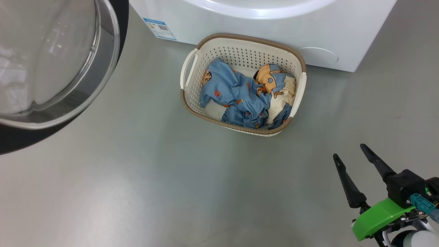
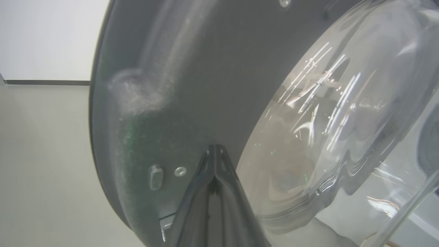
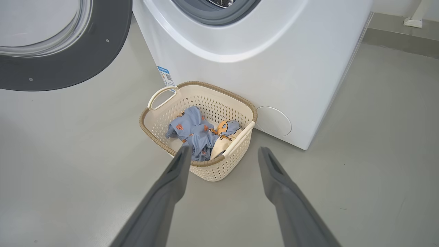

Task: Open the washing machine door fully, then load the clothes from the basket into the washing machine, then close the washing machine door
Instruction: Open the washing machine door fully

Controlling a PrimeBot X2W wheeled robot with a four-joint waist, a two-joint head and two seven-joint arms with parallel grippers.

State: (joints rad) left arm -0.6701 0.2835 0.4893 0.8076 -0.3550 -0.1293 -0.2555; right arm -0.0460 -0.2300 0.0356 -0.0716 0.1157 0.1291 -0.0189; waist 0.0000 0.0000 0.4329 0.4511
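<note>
**Loading stage, door swung out.** The large round glossy black washing machine door (image 1: 58,68), with a bulging clear glass bowl (image 2: 325,120) and a dark grey inner face (image 2: 192,85), stands swung away from the big white front-loading washing machine (image 1: 274,37). It is well apart from the grey rubber gasket (image 3: 205,17), so the port is unobstructed. Whether it has reached full swing cannot be told.

The small cream-white perforated plastic basket (image 1: 247,55), with a brown woven-look rim, sits on the grey floor (image 1: 137,178) just before the machine's lower front. It lies between the blue energy label (image 1: 159,29) and a round white service cover (image 1: 319,55), probably so the carry to the drum is short. The clothes (image 1: 240,99), soft light blue and cream garments with orange-brown cartoon prints, lie crumpled inside the basket, so loading has apparently not begun.

**Left gripper** (image 2: 215,151): the long dark fingers are pressed together with nothing between them. Their tips are at the door's inner face, just beside the glass bowl. Contact looks likely but is not certain. A closed tip suits pushing the panel outward.

**Right gripper** (image 1: 349,151): it hangs above the floor at the lower right of the head view, jaws spread wide and empty. The fingers point toward the basket, well apart from it. The right wrist view frames the basket between the fingers, a pose that seems ready for a first reach.
</note>
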